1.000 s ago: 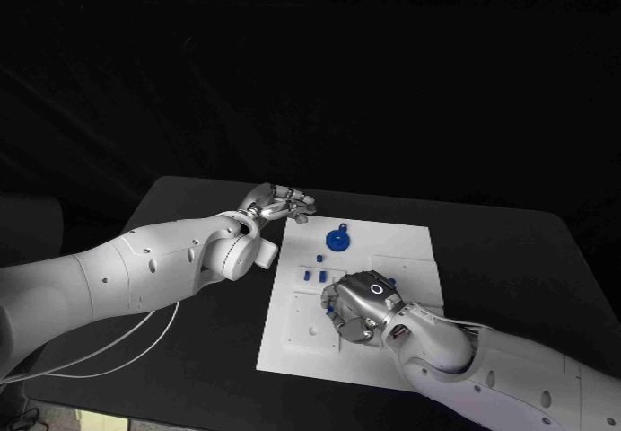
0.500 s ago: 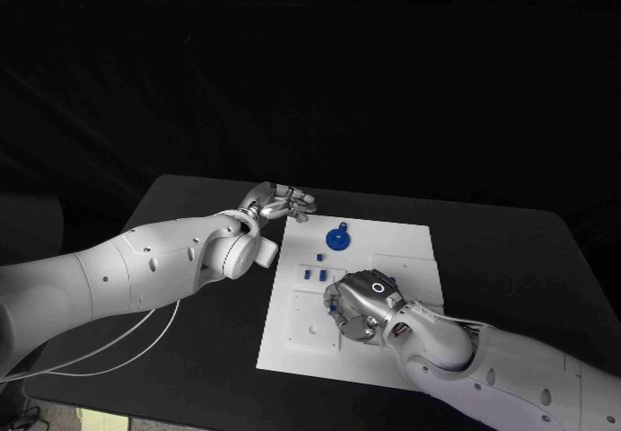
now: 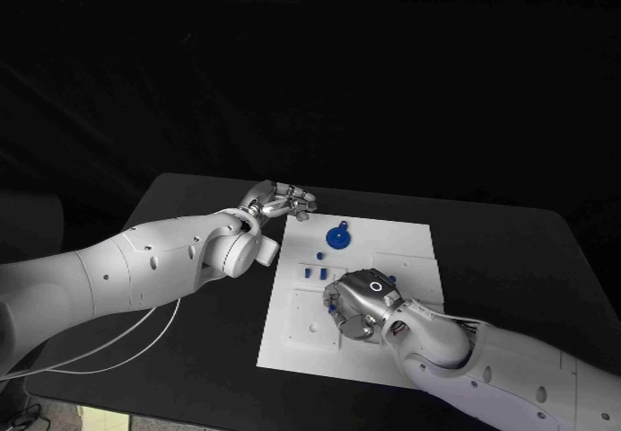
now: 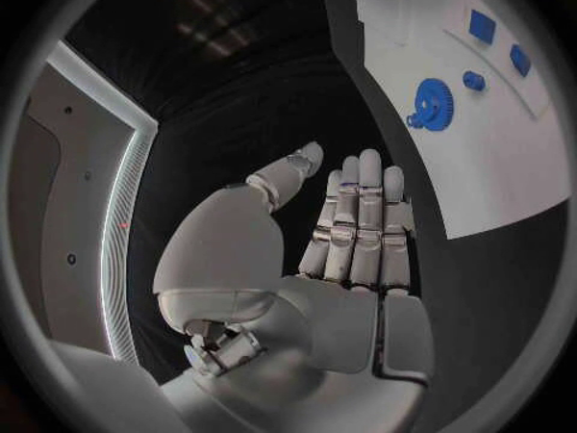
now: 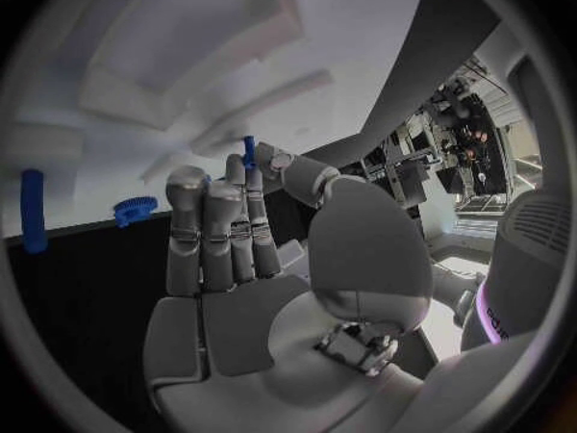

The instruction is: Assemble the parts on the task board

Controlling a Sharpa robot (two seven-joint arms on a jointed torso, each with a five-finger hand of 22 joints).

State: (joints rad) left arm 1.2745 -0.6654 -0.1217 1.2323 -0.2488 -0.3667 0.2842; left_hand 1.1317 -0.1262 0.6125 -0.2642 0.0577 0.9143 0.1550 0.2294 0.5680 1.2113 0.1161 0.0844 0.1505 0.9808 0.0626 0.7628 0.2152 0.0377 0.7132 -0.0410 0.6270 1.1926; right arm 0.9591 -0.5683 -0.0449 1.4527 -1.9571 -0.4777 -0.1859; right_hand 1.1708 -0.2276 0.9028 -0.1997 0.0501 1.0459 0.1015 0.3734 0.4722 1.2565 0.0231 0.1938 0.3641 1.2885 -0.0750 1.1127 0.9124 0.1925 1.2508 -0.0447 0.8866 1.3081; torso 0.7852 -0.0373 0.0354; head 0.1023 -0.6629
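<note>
The white task board lies in the middle of the black table. A blue gear sits near its far edge, with small blue pieces below it. My right hand hovers low over the board's middle. In the right wrist view it pinches a small blue peg between thumb and a fingertip, close over the board. Another blue peg and a small blue gear lie beside the fingers. My left hand is off the board's far left corner, fingers straight and holding nothing.
Black table surrounds the board on all sides. In the left wrist view the board carries the blue gear and small blue blocks. A white cable trails under my left arm.
My right hand has edged slightly towards the board's near left. The left hand and the loose parts have stayed put.
</note>
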